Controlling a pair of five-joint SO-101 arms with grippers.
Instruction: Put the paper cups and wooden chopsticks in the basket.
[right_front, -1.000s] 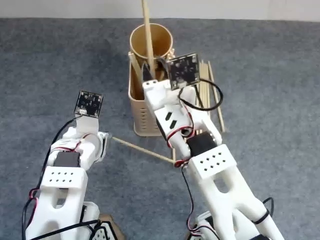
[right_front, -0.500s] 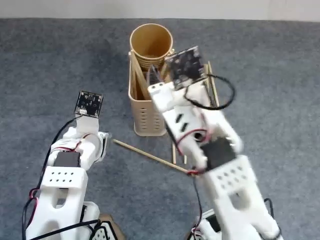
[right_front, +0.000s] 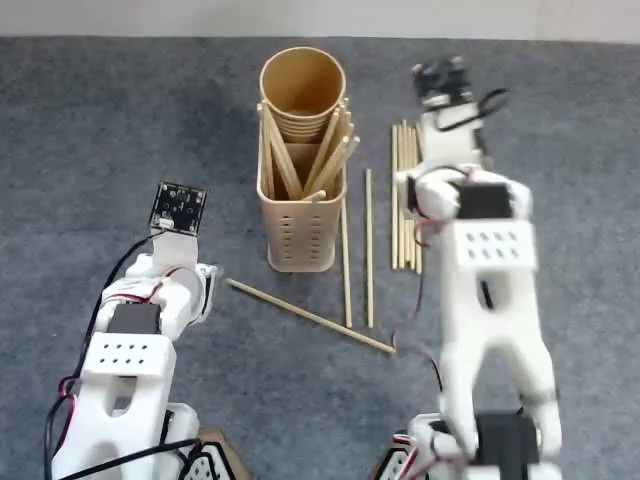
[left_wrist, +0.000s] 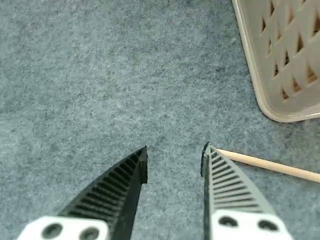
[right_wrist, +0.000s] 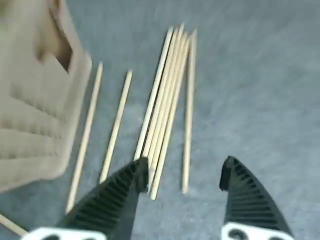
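A beige slotted basket (right_front: 298, 235) stands mid-table with a stack of paper cups (right_front: 302, 88) at its far end and several wooden chopsticks (right_front: 325, 165) leaning inside. A bundle of loose chopsticks (right_front: 405, 195) lies to its right, with two single ones (right_front: 367, 245) between bundle and basket. Another chopstick (right_front: 310, 315) lies slanted in front. My right gripper (right_wrist: 185, 162) hangs open and empty above the bundle (right_wrist: 165, 110). My left gripper (left_wrist: 175, 149) is open just over the carpet, one fingertip next to the slanted chopstick's end (left_wrist: 270, 166), near the basket's corner (left_wrist: 280, 65).
Grey carpet covers the table. The left arm (right_front: 150, 300) stands at the front left and the right arm (right_front: 480, 240) at the right, beside the bundle. Open carpet lies to the far left and far right.
The right arm held a chopstick upright over the basket, let it go there, then swung right to above the loose bundle. The left arm has kept still.
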